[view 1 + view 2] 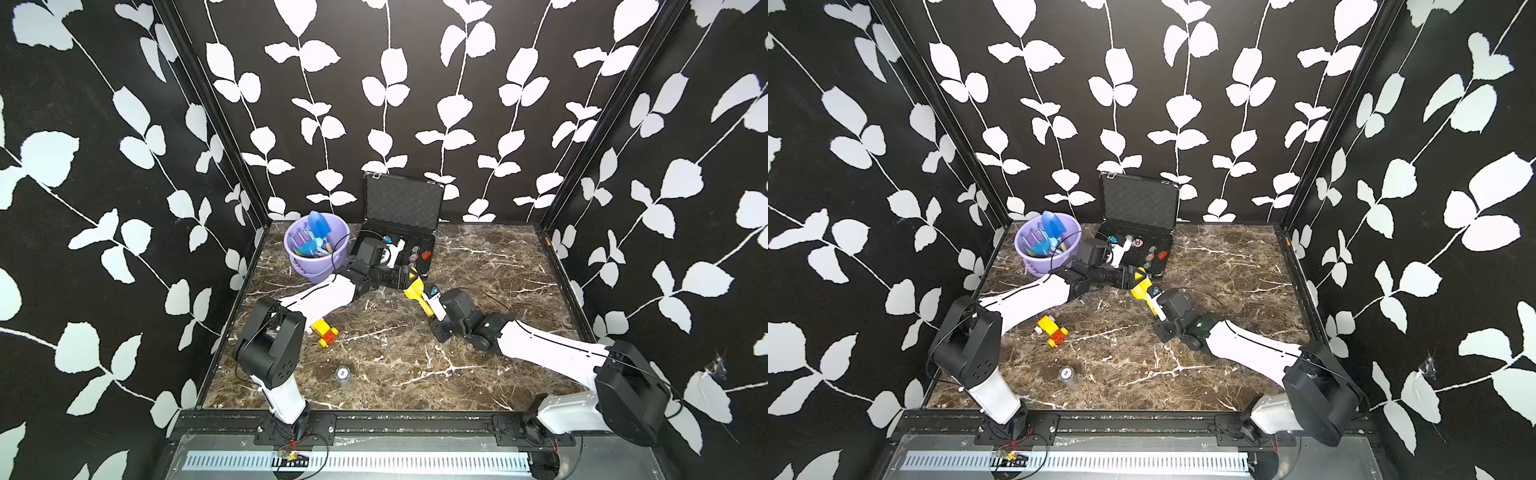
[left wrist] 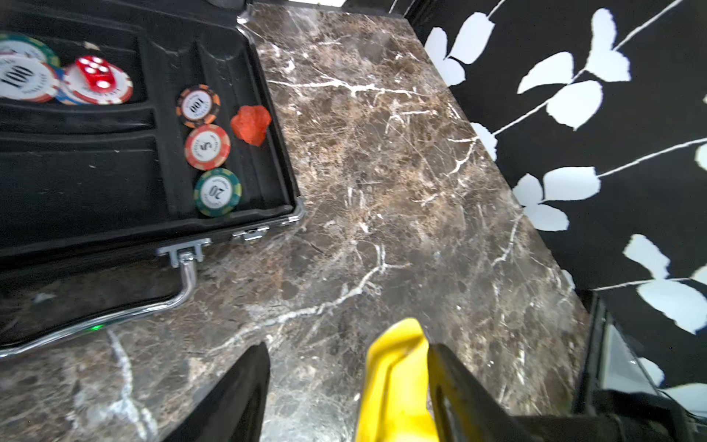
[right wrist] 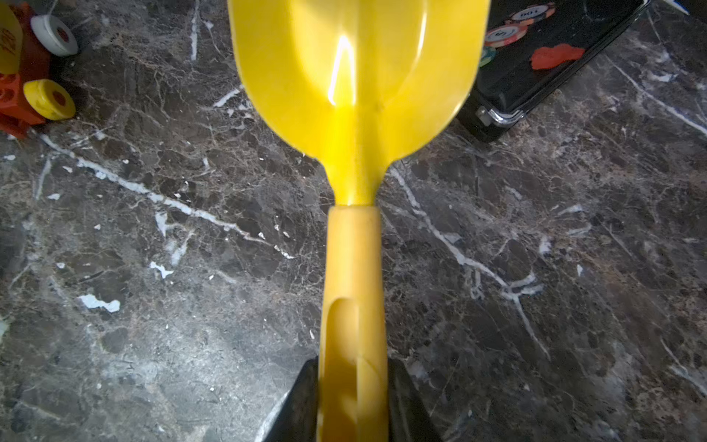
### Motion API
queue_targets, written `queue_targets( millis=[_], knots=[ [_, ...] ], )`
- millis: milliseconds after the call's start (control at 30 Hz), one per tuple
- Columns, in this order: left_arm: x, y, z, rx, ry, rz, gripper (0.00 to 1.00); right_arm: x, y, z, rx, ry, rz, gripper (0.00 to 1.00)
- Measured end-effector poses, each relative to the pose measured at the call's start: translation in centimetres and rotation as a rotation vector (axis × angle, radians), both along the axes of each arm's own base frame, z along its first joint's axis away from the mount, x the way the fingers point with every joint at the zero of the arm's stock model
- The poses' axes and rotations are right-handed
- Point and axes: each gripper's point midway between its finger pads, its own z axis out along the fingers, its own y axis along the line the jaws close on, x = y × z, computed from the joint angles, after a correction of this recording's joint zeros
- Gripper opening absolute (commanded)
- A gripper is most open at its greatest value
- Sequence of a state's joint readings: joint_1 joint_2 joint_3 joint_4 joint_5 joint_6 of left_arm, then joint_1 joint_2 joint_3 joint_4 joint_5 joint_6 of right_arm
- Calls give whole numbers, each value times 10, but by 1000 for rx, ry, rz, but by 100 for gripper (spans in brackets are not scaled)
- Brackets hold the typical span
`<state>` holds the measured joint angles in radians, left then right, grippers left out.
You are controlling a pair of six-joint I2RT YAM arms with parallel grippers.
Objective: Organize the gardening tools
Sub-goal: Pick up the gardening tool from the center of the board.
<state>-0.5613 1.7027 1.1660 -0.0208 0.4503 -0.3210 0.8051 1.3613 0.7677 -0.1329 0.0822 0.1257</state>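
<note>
A yellow scoop (image 1: 415, 287) (image 1: 1139, 286) hangs just above the marble table, in front of the black case. My right gripper (image 3: 354, 367) is shut on its yellow handle (image 3: 354, 275), and the scoop's head (image 3: 355, 76) points away from it. My left gripper (image 2: 348, 348) is open around the head (image 2: 398, 382): one finger (image 2: 455, 382) lies against the head's edge and the other finger (image 2: 237, 398) stands well clear. At the back left, a purple bucket (image 1: 307, 266) (image 1: 1038, 266) holds a blue trowel (image 1: 319, 224), a light-blue rake (image 1: 301, 243) and other tools.
An open black case (image 1: 401, 203) (image 2: 95, 183) with poker chips and a red die stands at the back centre. A yellow-and-red toy vehicle (image 1: 326, 330) (image 1: 1052, 330) lies by my left arm. A small round clear object (image 1: 343, 374) sits near the front. Patterned walls enclose three sides.
</note>
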Motion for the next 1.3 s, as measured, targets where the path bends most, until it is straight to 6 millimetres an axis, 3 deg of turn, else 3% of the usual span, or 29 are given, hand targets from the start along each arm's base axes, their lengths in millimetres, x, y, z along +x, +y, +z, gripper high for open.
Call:
queue_targets(
  millis=[233, 467, 567, 667, 767, 867, 1067, 1300],
  knots=[
    [-12, -1, -4, 28, 17, -67, 52, 1, -7, 11, -12, -43, -8, 9],
    [-19, -4, -2, 13, 27, -112, 23, 0, -7, 11, -18, -52, 0, 10],
    [-23, -9, 4, -32, 59, -121, 13, -1, -9, 8, -26, -49, -5, 16],
    [-24, -12, 8, -52, 59, -126, 1, 0, -11, 6, -34, -52, -14, 29],
    [-23, -13, 9, -55, 55, -128, 0, 1, -11, 6, -38, -57, -13, 51],
    [-19, -9, 6, -29, 38, -110, 0, 2, -11, 6, -41, -61, -15, 63],
    [-14, 1, 14, 13, -37, -69, 0, 4, -14, 7, -43, -68, -36, 71],
    [-19, 30, 53, 59, -195, 17, 0, 4, -22, 27, 0, -126, -75, 78]
  ],
)
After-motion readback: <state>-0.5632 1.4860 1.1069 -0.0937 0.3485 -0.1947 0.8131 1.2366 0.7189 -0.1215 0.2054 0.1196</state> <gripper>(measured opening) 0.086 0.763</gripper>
